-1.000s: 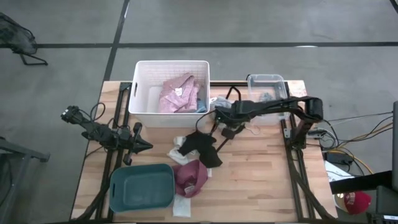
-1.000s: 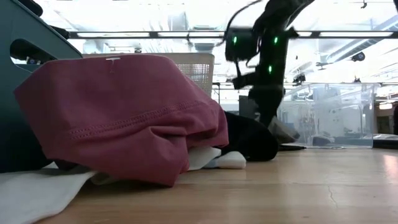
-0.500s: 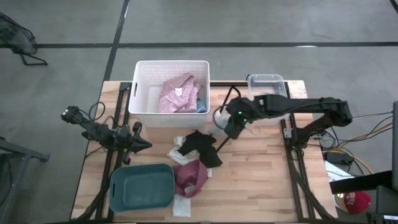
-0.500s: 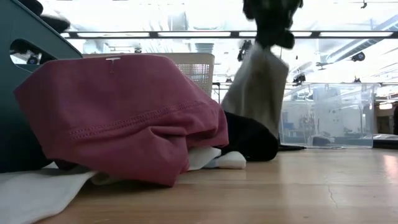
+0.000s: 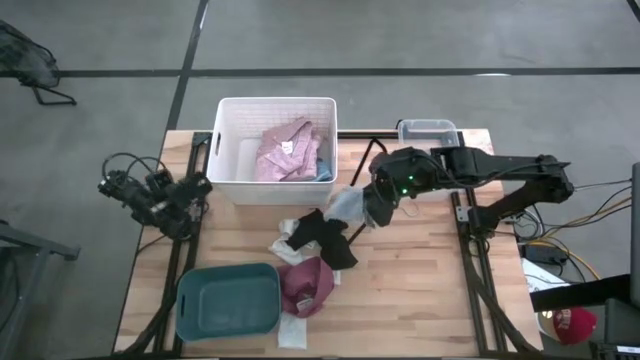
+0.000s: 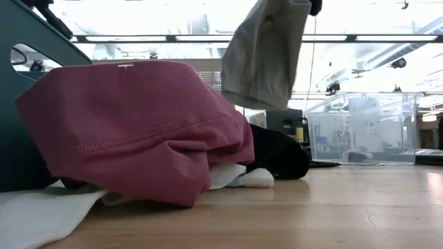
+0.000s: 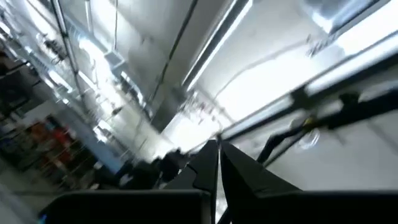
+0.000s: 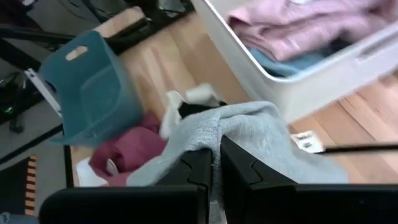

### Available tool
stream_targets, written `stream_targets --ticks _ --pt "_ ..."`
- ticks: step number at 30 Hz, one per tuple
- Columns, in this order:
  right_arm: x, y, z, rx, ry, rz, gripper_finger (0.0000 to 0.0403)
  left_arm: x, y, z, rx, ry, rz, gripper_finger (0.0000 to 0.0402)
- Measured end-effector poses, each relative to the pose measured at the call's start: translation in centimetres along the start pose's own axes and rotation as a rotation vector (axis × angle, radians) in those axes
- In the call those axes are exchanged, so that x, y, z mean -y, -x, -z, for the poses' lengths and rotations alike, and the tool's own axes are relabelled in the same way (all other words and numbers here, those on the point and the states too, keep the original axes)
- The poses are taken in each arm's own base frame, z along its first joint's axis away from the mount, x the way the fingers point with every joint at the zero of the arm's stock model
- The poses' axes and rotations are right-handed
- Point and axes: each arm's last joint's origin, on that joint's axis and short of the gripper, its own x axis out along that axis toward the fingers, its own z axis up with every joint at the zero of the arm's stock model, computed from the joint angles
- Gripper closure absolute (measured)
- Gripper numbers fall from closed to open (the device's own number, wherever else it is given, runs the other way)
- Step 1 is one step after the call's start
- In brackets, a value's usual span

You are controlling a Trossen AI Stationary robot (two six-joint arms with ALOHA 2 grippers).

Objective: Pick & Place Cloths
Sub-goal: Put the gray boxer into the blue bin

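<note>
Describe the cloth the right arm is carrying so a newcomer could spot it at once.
Start at the white basket at the table's far side. Just off its right front corner, the right gripper holds a grey cloth in its fingers; unlike the black cloth and maroon cloth, it hangs in the air.

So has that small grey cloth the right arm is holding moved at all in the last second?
Yes. The small grey cloth, pinched in the right gripper, has risen off the table and travelled left toward the white plastic basket.

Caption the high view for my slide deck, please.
Right end effector carries a grey cloth above the table, near the white bin.
</note>
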Motion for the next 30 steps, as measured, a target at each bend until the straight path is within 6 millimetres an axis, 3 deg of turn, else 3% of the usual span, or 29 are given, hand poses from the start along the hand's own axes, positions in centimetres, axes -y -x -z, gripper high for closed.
stream_targets --ticks 7,11,24,30 --pt "-1.7 -1.7 -1.4 0.041 0.038 -0.084 0.0391 0.1 -0.1 -0.9 0.086 0.033 -0.06 0.0378" --pt "-2.8 -2.7 -2.3 0.012 0.042 -0.211 0.0391 0.8 -1.3 -0.8 0.026 0.07 -0.083 0.0378" --pt "-6.2 -4.7 -6.8 0.038 0.163 -0.375 0.0391 6.7 -10.2 -0.6 -0.118 -0.186 -0.121 0.0378" --pt "-7.1 -4.9 -8.3 0.046 0.195 -0.371 0.039 8.1 -13.0 0.9 -0.299 -0.359 -0.165 0.0378"
